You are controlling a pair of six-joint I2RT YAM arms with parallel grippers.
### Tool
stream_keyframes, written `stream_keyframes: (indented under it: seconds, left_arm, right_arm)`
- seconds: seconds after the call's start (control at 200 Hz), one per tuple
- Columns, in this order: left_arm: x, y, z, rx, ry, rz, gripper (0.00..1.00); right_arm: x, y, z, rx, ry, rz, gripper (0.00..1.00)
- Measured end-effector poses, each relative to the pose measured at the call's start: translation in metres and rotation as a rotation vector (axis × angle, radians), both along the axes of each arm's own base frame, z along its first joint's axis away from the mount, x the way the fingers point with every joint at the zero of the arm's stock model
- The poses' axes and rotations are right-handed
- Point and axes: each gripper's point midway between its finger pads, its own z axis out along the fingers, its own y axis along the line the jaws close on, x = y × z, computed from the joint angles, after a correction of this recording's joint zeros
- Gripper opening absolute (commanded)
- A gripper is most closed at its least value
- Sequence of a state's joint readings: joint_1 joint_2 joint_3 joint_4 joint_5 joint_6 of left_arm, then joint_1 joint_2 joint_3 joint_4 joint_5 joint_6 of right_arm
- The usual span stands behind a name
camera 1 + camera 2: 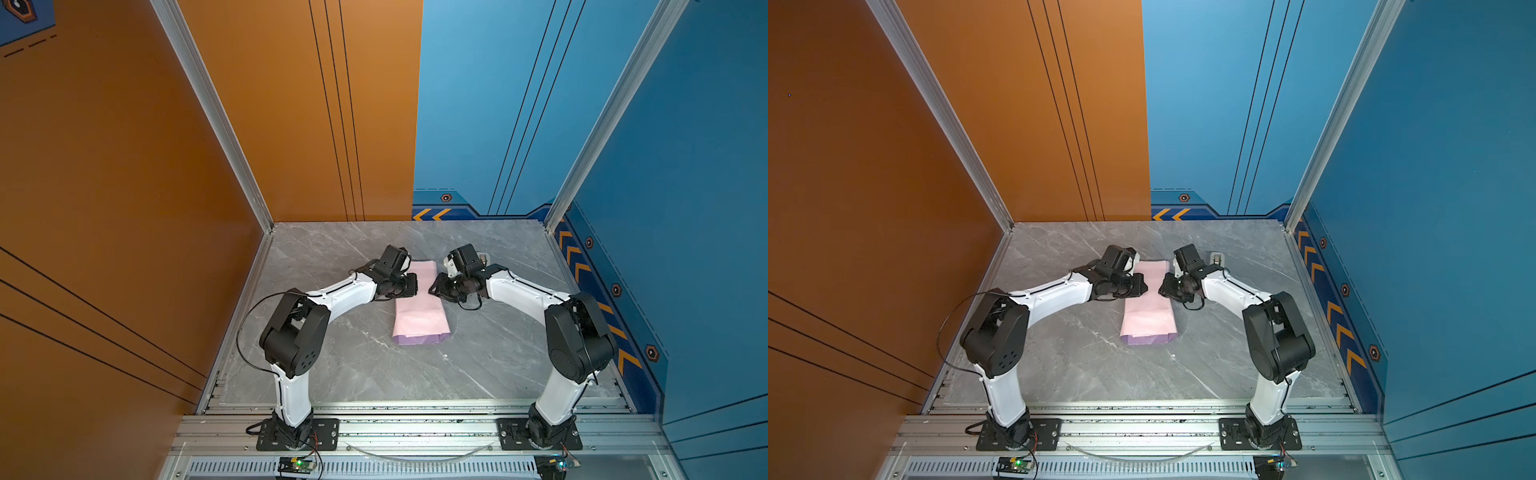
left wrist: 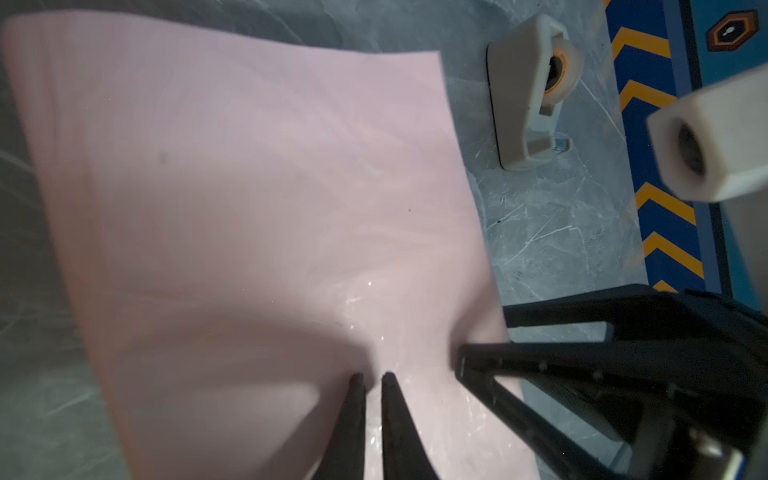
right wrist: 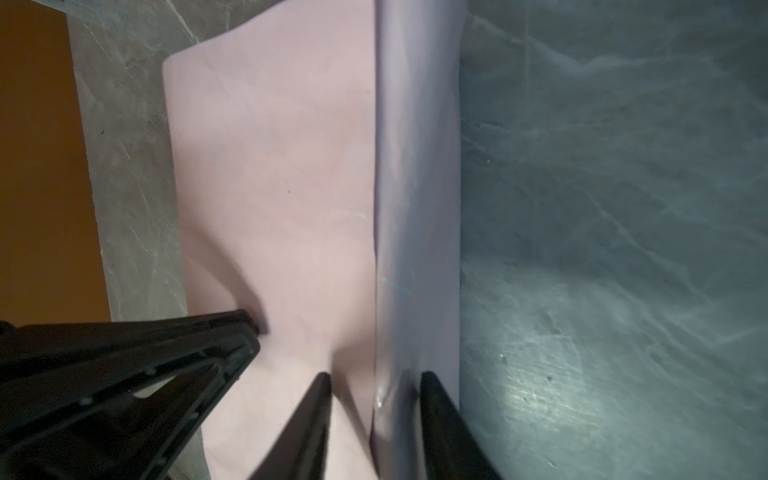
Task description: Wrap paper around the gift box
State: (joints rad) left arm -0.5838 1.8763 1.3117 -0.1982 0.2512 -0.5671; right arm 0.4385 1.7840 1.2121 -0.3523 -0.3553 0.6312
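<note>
The paper lies mid-table folded into a long packet, pale pink face up, with a lilac strip along its near end. The gift box is hidden under it. My left gripper rests on the packet's left edge. In the left wrist view its jaws are nearly shut over smooth paper. My right gripper stands open on the right side. In the right wrist view it straddles the packet's top corner, one finger over the pink top, the other beside the lilac side.
A beige tape dispenser stands on the grey marble table behind my right wrist. Orange and blue walls close in the table on the left, back and right.
</note>
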Motion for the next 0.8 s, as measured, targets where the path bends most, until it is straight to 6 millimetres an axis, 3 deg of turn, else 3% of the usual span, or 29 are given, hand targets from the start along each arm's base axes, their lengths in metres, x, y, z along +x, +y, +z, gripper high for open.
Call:
stream_keyframes:
  seconds: [0.07,0.23,0.416,0.561,0.666,0.801]
  left_arm:
    - [0.0,0.0,0.0,0.001,-0.001,-0.002,0.12]
    - [0.0,0.0,0.0,0.0,-0.004,-0.001,0.12]
    - [0.0,0.0,0.0,0.0,-0.004,-0.001,0.12]
    - [0.0,0.0,0.0,-0.001,-0.005,-0.001,0.12]
    - [0.0,0.0,-0.001,-0.002,-0.006,-0.001,0.12]
    - [0.001,0.0,-0.001,-0.003,-0.008,-0.001,0.13]
  right_arm:
    - [-0.004,-0.005,0.0,-0.007,0.008,-0.003,0.69]
    - [-0.027,-0.018,0.014,-0.029,0.027,-0.01,0.74]
    - [-0.061,-0.008,0.012,-0.05,0.08,0.035,0.75]
    - [-0.082,0.003,0.006,-0.069,0.128,0.066,0.67]
    - [-0.089,0.006,0.003,-0.09,0.141,0.059,0.54]
    - [-0.094,0.007,0.002,-0.123,0.15,0.051,0.47]
